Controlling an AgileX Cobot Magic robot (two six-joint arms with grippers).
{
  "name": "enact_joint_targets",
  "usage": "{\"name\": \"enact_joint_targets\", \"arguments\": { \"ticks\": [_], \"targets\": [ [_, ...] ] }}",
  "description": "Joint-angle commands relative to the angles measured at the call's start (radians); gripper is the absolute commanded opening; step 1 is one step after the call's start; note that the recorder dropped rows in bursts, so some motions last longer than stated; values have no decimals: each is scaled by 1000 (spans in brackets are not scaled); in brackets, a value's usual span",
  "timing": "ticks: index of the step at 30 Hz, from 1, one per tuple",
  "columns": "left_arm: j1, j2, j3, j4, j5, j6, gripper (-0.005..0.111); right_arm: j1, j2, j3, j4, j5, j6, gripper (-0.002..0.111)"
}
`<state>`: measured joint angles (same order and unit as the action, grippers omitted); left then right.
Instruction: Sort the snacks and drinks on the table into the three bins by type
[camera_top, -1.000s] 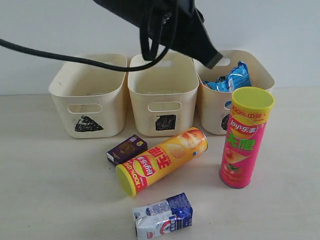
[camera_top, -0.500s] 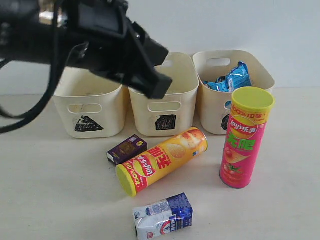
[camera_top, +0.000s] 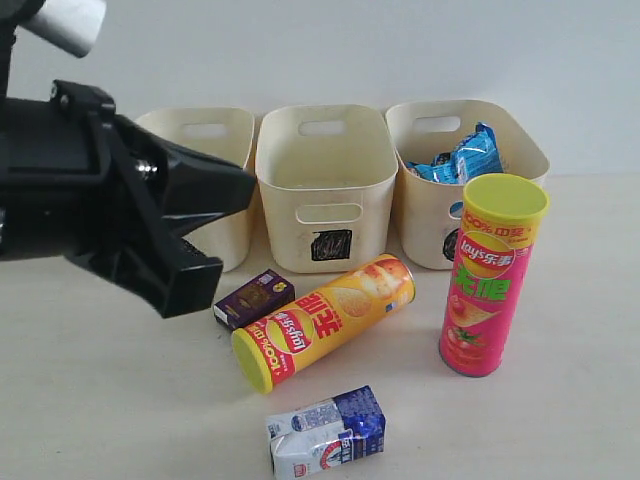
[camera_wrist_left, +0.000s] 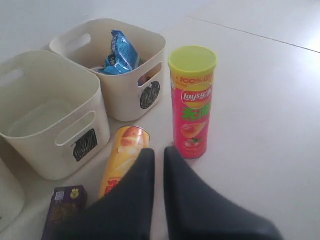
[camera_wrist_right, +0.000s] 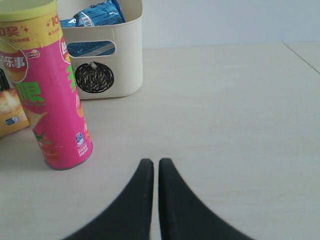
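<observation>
the left gripper (camera_wrist_left: 156, 150), pinched together and empty, hung near the toppled yellow tube (camera_wrist_left: 121, 161), whose long axis ran away from it; the right gripper (camera_wrist_right: 151, 162), also closed, sat farther.

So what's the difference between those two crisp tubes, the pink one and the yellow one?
Pose: the pink tube stands upright, while the yellow tube lies on its side. Colour: the pink tube has a yellow-green lid; the yellow tube is yellow and orange with a yellow lid. Both are tall Lay's tubes on the table.
</observation>
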<state>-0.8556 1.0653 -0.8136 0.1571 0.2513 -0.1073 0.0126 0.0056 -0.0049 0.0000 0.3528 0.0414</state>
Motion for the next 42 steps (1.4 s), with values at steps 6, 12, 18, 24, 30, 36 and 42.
{"name": "enact_joint_targets", "arguments": {
  "ticks": [6,12,18,24,30,36,42],
  "targets": [
    [-3,-128,127,-18,-132,-44,4,-2,-6,5,0,-11,2,1],
    [-3,-203,209,-18,-146,-44,4,-2,-6,5,0,-11,2,1],
    [-3,-274,302,-18,-154,-33,4,-2,-6,5,0,-11,2,1],
    [9,-414,425,-66,-147,68,4,-2,-6,5,0,-11,2,1],
    [157,-639,595,-98,-149,101,4,-2,-6,5,0,-11,2,1],
    [346,-790,708,-98,-149,101,4,-2,-6,5,0,-10,2,1],
    [476,-871,781,-98,-154,101,4,-2,-6,5,0,-10,2,1]
  ]
}}
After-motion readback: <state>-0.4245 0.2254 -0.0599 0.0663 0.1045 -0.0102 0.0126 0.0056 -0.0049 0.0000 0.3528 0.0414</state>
